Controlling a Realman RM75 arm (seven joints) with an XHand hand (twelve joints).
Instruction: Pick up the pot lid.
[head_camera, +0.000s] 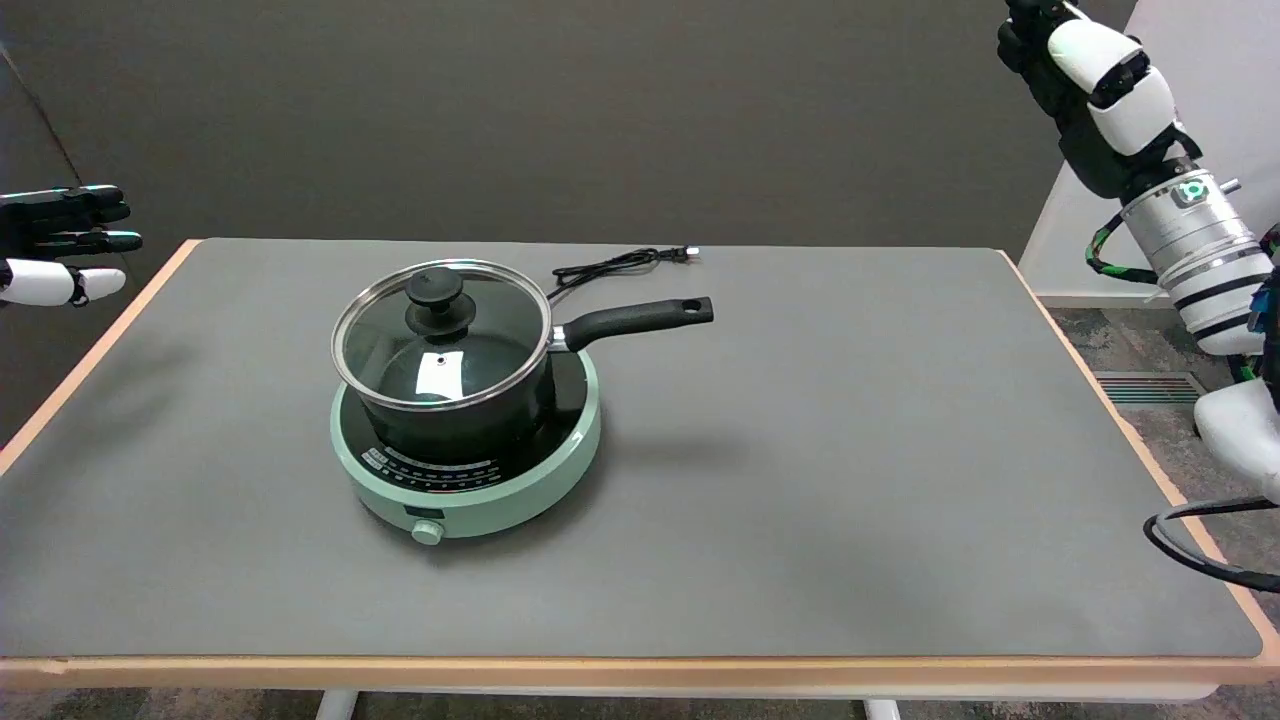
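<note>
Nothing is done yet: the glass pot lid (441, 335) is sitting on the saucepan (470, 400). Your right hand (1085, 85) is hanging far right, well apart; whether its fingers are spread or curled can't be told.

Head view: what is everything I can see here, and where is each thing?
Pot lid: one, clear glass with a metal rim and a black knob, sitting on the pot.
Pot: one, black, on the cooker; its long black handle points right.
Cooker: one, pale green round hotplate with a front dial, left of the table's middle.
Cord: one, black, lying on the table behind the pot.
Table: one, grey top with a light wooden edge.
Right hand: one, black and white, raised at the upper right, far from the lid; whether its fingers are spread or curled cannot be told.
Left hand: one, black and white, in the air at the left edge.
</note>
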